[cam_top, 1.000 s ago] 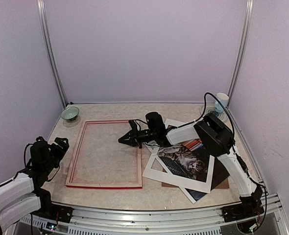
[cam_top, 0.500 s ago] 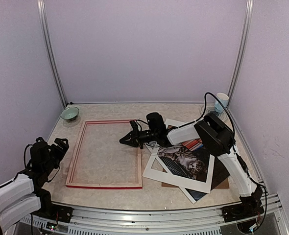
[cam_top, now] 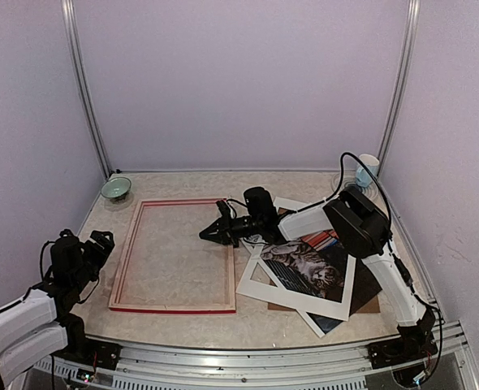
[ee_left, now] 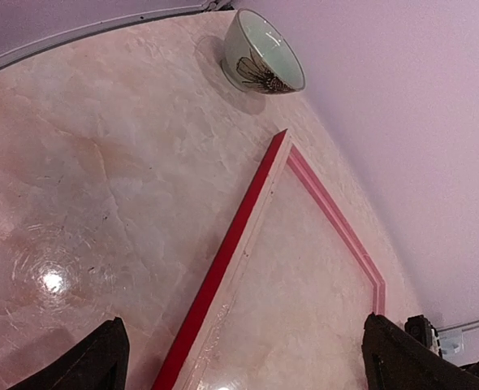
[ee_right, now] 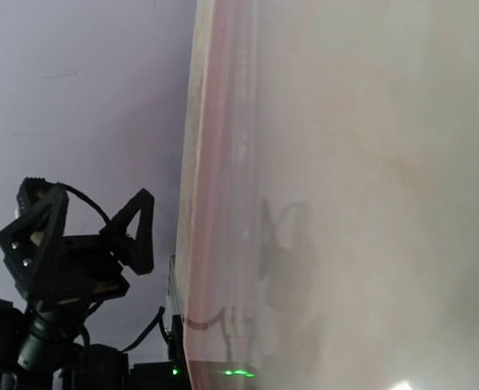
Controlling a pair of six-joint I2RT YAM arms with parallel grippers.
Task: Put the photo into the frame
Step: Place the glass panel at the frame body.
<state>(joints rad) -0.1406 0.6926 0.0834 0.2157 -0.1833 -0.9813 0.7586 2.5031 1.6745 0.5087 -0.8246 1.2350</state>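
Change over the last sec: hardly any; right gripper is still over the frame's opening, near its right rail; left arm is still at the near-left corner; nothing else has shifted. Reading: no progress on the photo yet; the right arm looks done w/ the frame and prob. heads back to the pile, but that's a guess.

Claws: right one pinched tight, holding nothing, hovering low over the frame's far-right part; left gripper spread wide, empty, just beside the frame's left rail.

Task things: frame lies flat on the left-centre of the worktop, pale side up, opening bare; photo lies on the right half of the worktop, cat up, under the white mat and showing thru its window, w/ the brown backing board beneath; well apart from the frame's opening.

Count: 1 frame; 1 photo; 1 mat; 1 backing board; 1 bowl at the far-left corner; 1 cup at the far-right corner; 2 arms.
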